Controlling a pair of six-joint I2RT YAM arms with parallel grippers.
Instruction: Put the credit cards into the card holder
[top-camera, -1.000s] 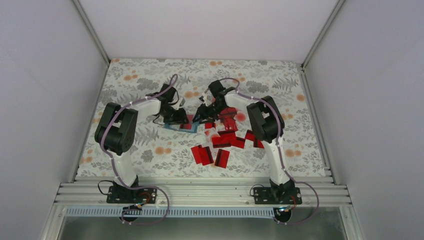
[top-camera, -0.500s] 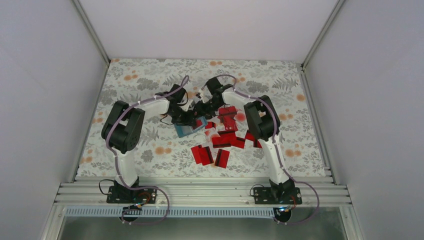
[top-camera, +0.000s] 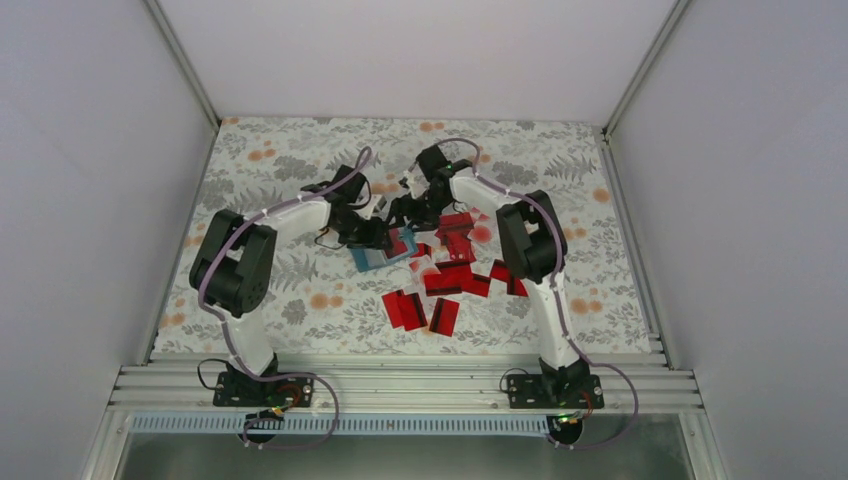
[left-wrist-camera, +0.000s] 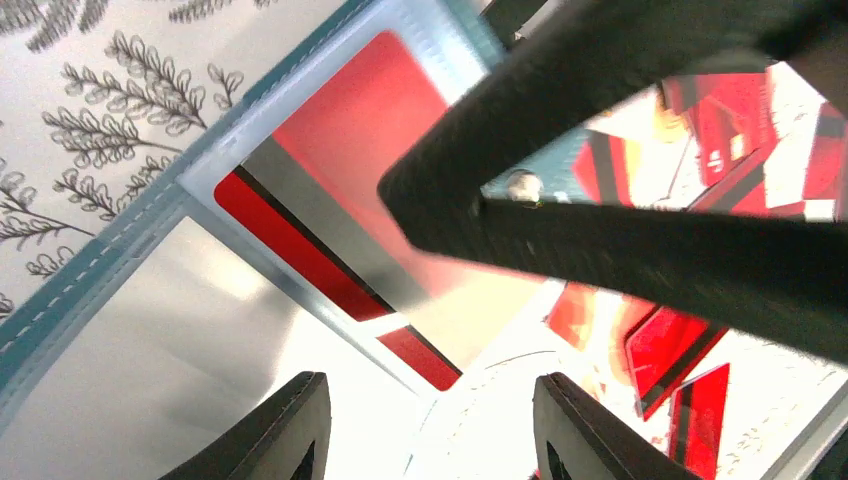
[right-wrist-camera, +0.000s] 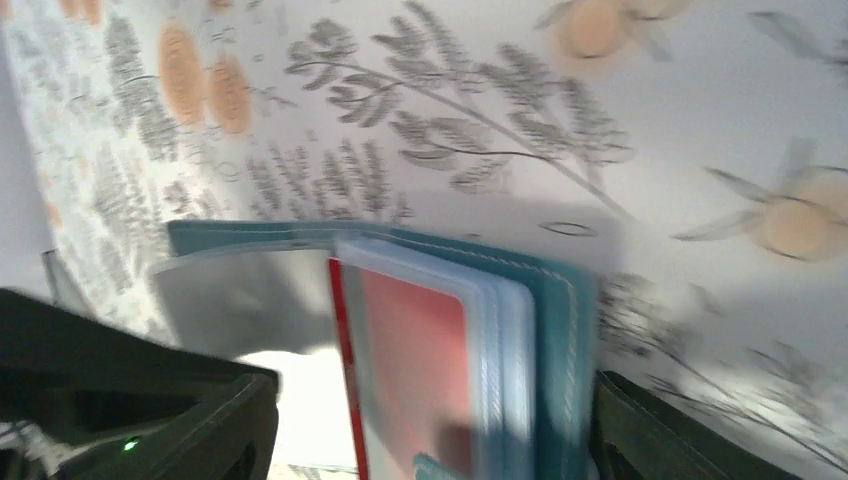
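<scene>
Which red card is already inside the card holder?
The red card showing behind the clear sleeve of the teal card holder; the other cards lie loose outside it.

You have a floral-patterned table (top-camera: 280, 290). Red cards (top-camera: 405, 308) lie scattered right of its centre. The open teal holder (top-camera: 364, 262) sits just beside them, on their left.

Teal-blue flat rectangular card holder (top-camera: 368, 260) at centre of top view, on floral-patterned table (top-camera: 290, 290). Bright red thin credit cards (top-camera: 455, 280) scattered right of and below it. One red card (left-wrist-camera: 350, 140) inside holder's clear sleeve.
</scene>
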